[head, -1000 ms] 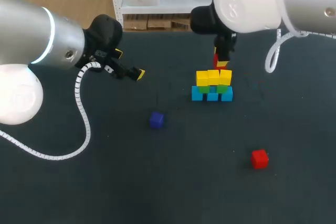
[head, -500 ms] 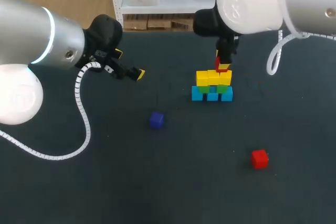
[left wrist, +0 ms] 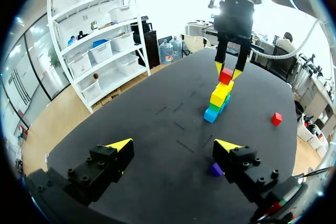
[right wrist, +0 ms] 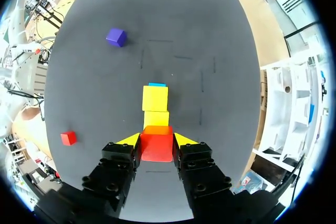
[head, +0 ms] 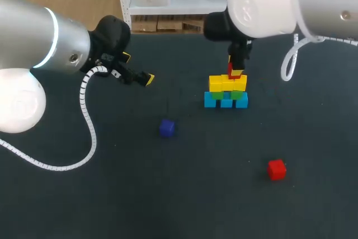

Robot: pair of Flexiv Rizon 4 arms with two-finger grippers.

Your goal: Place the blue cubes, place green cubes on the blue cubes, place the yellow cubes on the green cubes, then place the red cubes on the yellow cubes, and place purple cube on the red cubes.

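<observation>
Standing here, I can't make out any readable text, label, number or sign on anything on the table.
</observation>
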